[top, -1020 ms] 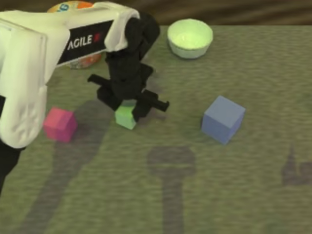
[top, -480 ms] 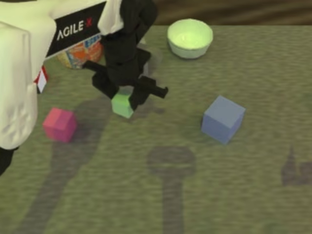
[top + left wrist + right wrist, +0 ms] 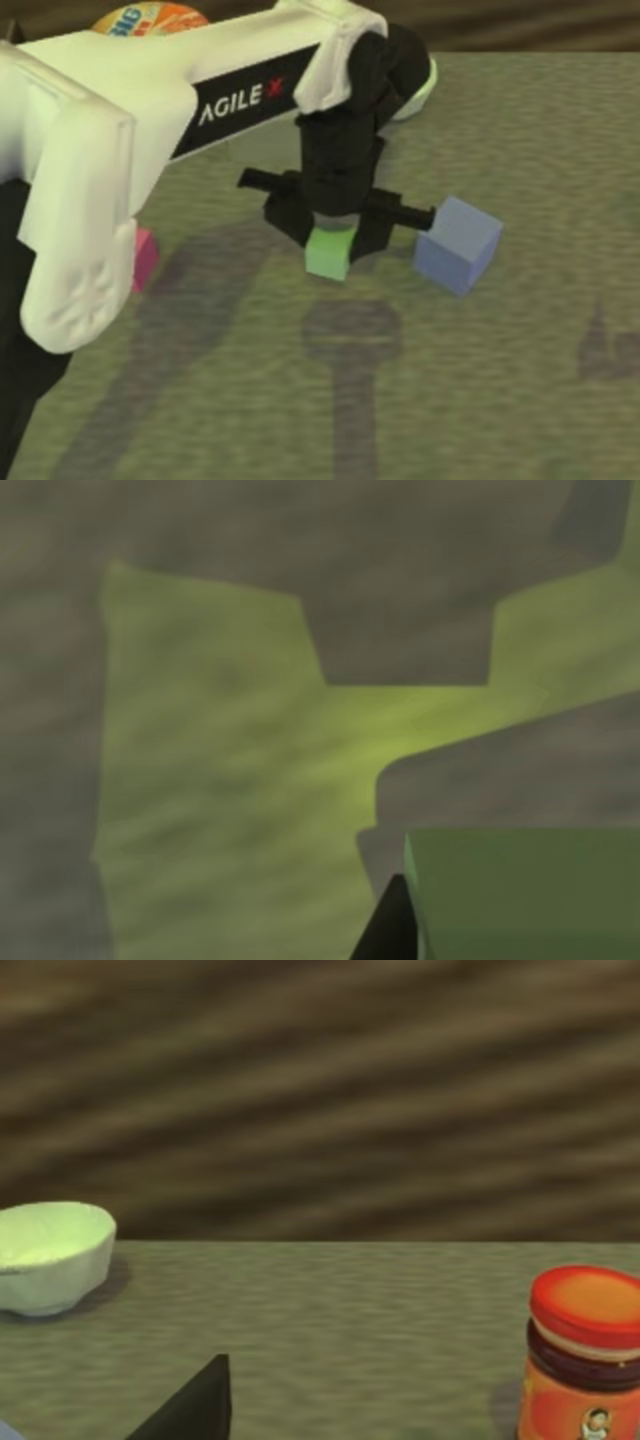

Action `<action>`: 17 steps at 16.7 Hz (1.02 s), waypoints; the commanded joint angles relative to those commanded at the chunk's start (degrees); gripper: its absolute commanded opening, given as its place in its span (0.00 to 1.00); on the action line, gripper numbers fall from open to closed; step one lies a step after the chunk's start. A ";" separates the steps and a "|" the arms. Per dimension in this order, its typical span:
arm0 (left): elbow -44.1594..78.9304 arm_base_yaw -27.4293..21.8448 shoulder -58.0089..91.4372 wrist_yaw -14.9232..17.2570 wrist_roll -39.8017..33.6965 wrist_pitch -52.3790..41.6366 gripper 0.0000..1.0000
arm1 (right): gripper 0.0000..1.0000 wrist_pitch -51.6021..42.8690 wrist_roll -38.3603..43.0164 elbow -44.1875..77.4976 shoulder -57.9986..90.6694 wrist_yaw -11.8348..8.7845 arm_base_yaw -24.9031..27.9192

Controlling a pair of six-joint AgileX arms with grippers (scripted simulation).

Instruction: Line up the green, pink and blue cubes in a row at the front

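The left gripper (image 3: 334, 240) is clamped on the green cube (image 3: 329, 252), carried just left of the blue cube (image 3: 458, 244), the pink cube (image 3: 145, 259) peeking out far left, "AGILEX" lettered along the arm (image 3: 150, 110).

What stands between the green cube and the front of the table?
Nothing visible does. The left gripper holds the green cube just left of the blue cube; the table in front of it is bare, with only shadows on it.
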 joint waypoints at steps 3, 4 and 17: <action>-0.78 -6.63 -0.62 -0.28 -13.68 -0.85 0.00 | 1.00 0.00 0.00 0.00 0.00 0.00 0.00; -1.05 -8.88 -0.87 -0.37 -18.34 -1.12 0.00 | 1.00 0.00 0.00 0.00 0.00 0.00 0.00; -2.75 -20.37 -3.69 -1.07 -39.84 -1.06 0.00 | 1.00 0.00 0.00 0.00 0.00 0.00 0.00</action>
